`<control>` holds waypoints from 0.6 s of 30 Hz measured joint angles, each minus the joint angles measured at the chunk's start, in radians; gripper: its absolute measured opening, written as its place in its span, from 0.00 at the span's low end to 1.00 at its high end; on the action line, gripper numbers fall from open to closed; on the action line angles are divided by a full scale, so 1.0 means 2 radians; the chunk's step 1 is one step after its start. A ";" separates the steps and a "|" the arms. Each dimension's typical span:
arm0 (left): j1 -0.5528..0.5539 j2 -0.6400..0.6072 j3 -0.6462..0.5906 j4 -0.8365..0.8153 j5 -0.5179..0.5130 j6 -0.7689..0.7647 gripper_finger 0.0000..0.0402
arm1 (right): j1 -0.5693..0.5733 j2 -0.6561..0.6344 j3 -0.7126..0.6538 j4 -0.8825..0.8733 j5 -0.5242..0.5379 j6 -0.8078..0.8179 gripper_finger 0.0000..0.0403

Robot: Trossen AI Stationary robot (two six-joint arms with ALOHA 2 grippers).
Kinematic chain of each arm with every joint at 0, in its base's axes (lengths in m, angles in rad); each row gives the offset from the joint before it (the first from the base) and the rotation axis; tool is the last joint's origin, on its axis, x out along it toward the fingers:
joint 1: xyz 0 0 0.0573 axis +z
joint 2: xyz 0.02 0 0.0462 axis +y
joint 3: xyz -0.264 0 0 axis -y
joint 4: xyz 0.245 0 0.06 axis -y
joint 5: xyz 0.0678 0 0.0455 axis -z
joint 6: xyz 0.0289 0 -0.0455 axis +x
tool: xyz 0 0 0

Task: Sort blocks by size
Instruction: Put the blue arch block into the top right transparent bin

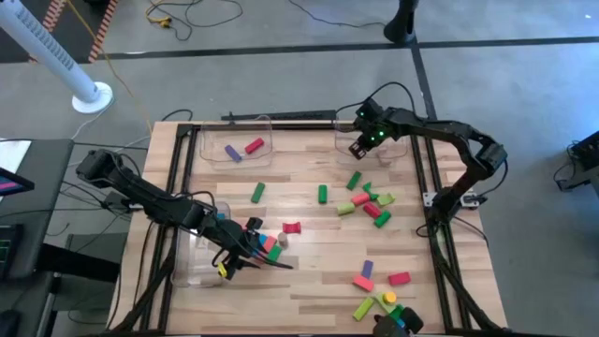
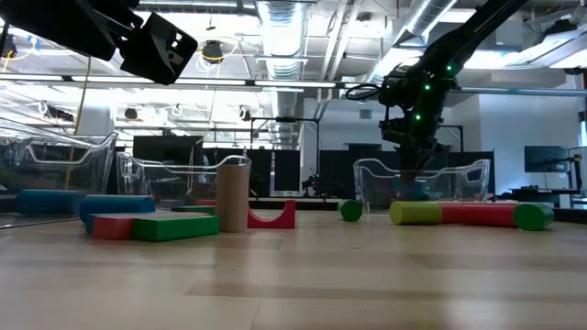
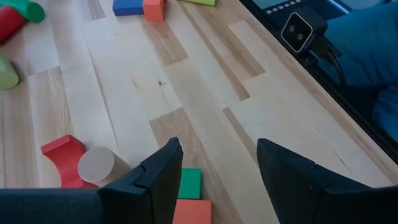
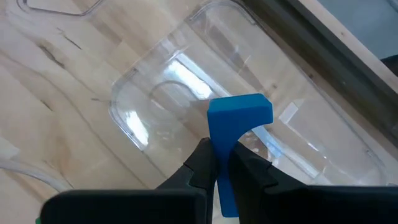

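two dark grippers: right gripper point(image 4: 221, 171) clamped on a blue arch-shaped block point(image 4: 236, 134) over a clear plastic bin point(image 4: 155, 99), frame centre; left gripper point(image 3: 217, 168) spread apart, lower frame, above bare wooden table point(image 3: 205, 87).

I count two arms, one blue block point(image 4: 239, 121) pinched in my right fingers point(image 4: 224, 165). Three clear plastic bins sit on the wooden counter point(image 1: 309, 271); the far-left bin point(image 1: 234, 142) holds two blocks, one purple point(image 1: 232, 153) and one red point(image 1: 254, 146). One red arch point(image 1: 292, 227) sits beside one plain wood cylinder point(image 3: 96, 167). Loose blocks across the counter number roughly twenty; I cannot count them exactly.
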State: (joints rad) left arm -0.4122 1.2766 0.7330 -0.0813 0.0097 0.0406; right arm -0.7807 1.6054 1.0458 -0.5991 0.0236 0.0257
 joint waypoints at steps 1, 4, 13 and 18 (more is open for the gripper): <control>0.000 0.000 0.000 0.000 0.000 0.000 0.50 | 0.000 0.000 0.000 0.000 0.000 0.000 0.16; 0.000 0.000 0.000 0.001 -0.006 0.000 0.50 | 0.000 0.000 0.000 0.000 -0.001 0.000 0.16; 0.000 0.000 0.000 0.001 -0.021 -0.002 0.50 | 0.001 0.000 0.000 0.000 -0.001 0.002 0.16; 0.000 0.000 0.000 0.001 -0.021 -0.006 0.50 | 0.004 0.000 0.000 0.001 -0.001 0.002 0.16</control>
State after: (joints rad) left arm -0.4122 1.2770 0.7330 -0.0795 -0.0322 0.0296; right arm -0.7719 1.6054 1.0458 -0.5979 0.0212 0.0292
